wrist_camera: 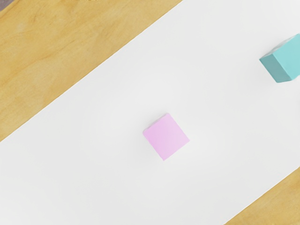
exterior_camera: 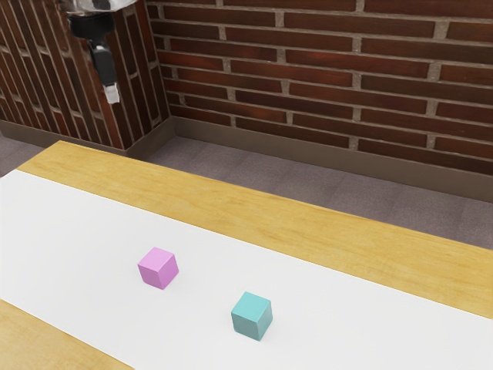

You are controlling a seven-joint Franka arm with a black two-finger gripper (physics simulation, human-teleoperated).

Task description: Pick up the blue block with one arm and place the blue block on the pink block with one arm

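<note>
Exterior view: 2 blocks (exterior_camera: 252, 315) (exterior_camera: 158, 267), 1 table (exterior_camera: 347, 231)

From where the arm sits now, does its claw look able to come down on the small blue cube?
Probably yes. The claw hangs high above the table, and the small blue cube sits alone on the white strip, apart from the pink cube, with nothing over it.

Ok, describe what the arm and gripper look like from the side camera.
The arm has a glossy silver-white rounded casing with dark reflections. Below it the gripper is black, with a chunky matte body that narrows to a slim dark piece ending in a pale grey tip. I can make out no cables, labels or markings on either.
</note>
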